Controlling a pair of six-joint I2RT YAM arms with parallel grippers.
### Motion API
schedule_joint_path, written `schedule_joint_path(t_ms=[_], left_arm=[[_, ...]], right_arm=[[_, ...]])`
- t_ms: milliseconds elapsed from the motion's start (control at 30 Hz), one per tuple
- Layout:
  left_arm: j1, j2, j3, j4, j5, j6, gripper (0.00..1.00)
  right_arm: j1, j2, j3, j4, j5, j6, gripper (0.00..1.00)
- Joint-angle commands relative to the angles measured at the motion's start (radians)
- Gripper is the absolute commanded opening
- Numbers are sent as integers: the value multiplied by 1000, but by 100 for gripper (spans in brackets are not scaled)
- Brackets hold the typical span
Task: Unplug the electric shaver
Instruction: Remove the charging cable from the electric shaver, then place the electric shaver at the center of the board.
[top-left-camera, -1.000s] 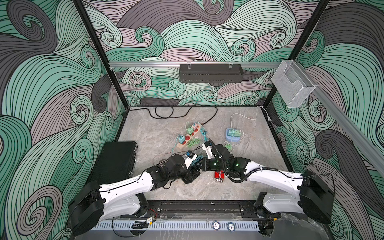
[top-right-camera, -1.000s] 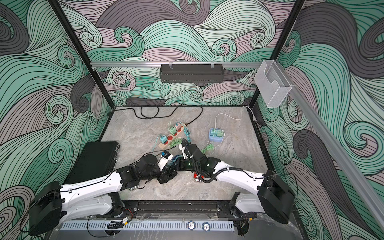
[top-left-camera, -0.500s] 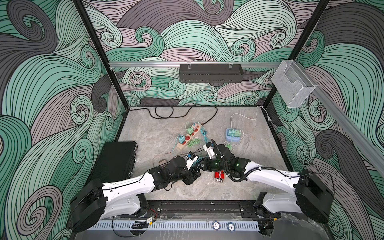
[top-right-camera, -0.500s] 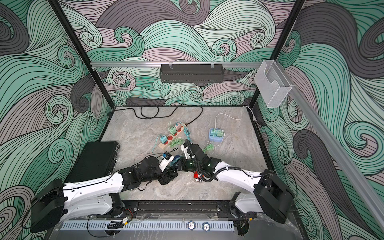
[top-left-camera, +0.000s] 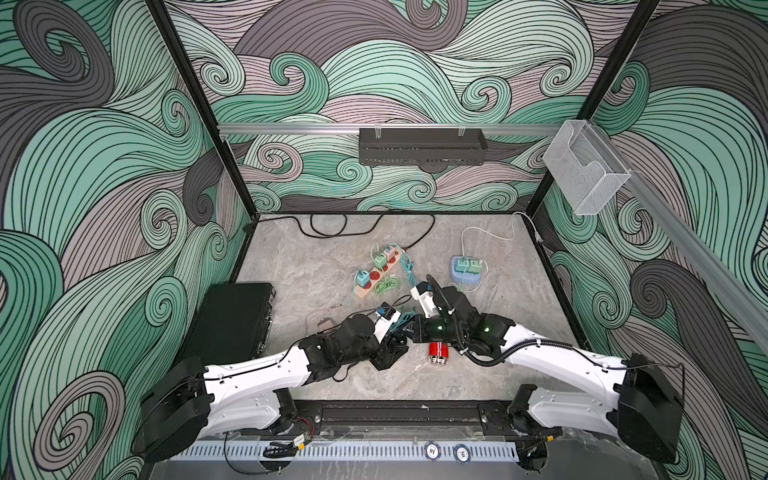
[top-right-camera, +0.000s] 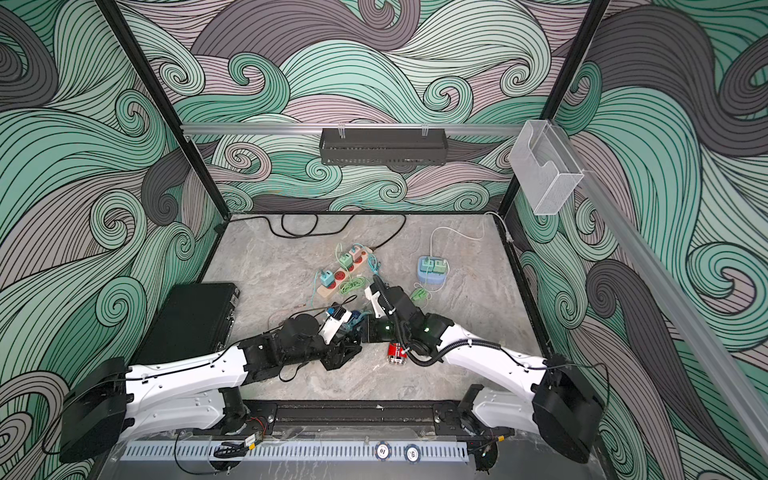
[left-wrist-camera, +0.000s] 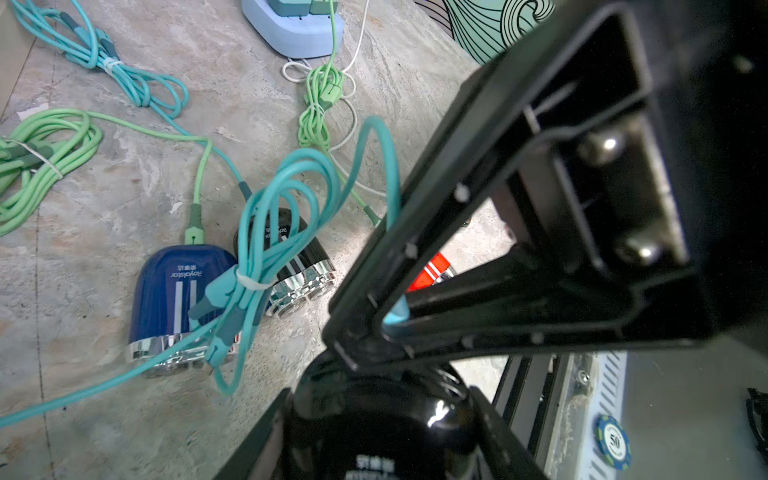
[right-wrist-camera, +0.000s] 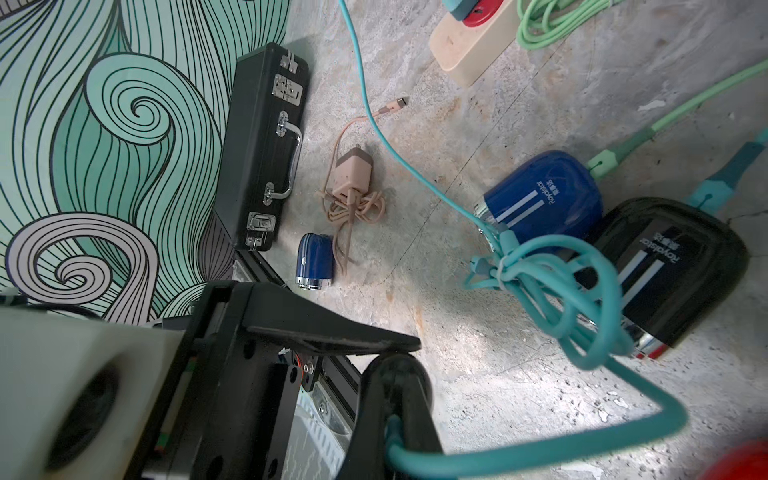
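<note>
Left claw (left-wrist-camera: 380, 392) is closed part-way around the electric shaver (left-wrist-camera: 374, 432), a glossy black body between its two fingers. The right claw (left-wrist-camera: 368, 326) is pinched tight on the plug end of the teal cable (left-wrist-camera: 254, 257), right at the shaver's near end. I cannot tell whether that plug sits in the shaver or is out of it, because the right claw's finger covers the joint. In both top views the claws meet nose to nose in the lower centre of the frame, and the spot is too dark and small for me to pick out the shaver. Most of the shaver is cut off by the edge of the left wrist view, and the white writing on it is cropped and blurred, so I cannot read it. I can read "royalstar", with Chinese characters beside it, on the blue shaver (left-wrist-camera: 178, 299) and on the second black shaver (left-wrist-camera: 307, 253). These lie side by side on the worktop (left-wrist-camera: 83, 291) behind the tied loops of the teal cable, and a green cable (left-wrist-camera: 200, 174) is plugged into the blue one. A poker chip (left-wrist-camera: 614, 442) reads "50". The red shaver (top-left-camera: 438, 353) lies just below the right wrist, lower centre of a top view. From the left wrist only a red sliver with white stripes shows, through the right claw's frame. The cream power strip (right-wrist-camera: 469, 45) is cut off in the right wrist view. Beside the black case (right-wrist-camera: 266, 145) lie a small blue shaver (right-wrist-camera: 313, 259) and a pink charger (right-wrist-camera: 353, 174), well apart from both claws.
</note>
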Motion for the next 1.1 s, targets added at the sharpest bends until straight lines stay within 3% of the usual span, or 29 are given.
schedule_joint_path(t_ms=[0,200,333,433,667,900,1067], left_arm=[[-7,7,-50,-267,-32,-24,31],[-7,-23,-58,-283,-49,-35,30],[-7,-42,-68,-299,-62,-50,29],[-9,-46,-72,-314,-65,-57,29],[-13,-65,-72,-338,-73,-63,29],[-17,-137,-74,-389,-100,-107,29],[-19,-171,-51,-493,-166,-247,26]], right_arm=[[-59,-31,-7,118,22,30,6],[-66,3,-1,172,-49,56,6],[-47,-16,47,-10,99,-40,6],[-50,-47,34,-31,163,-53,6],[-82,-30,-15,149,-24,35,6],[-82,-9,8,104,-15,2,6],[-81,14,7,96,-43,-18,7]])
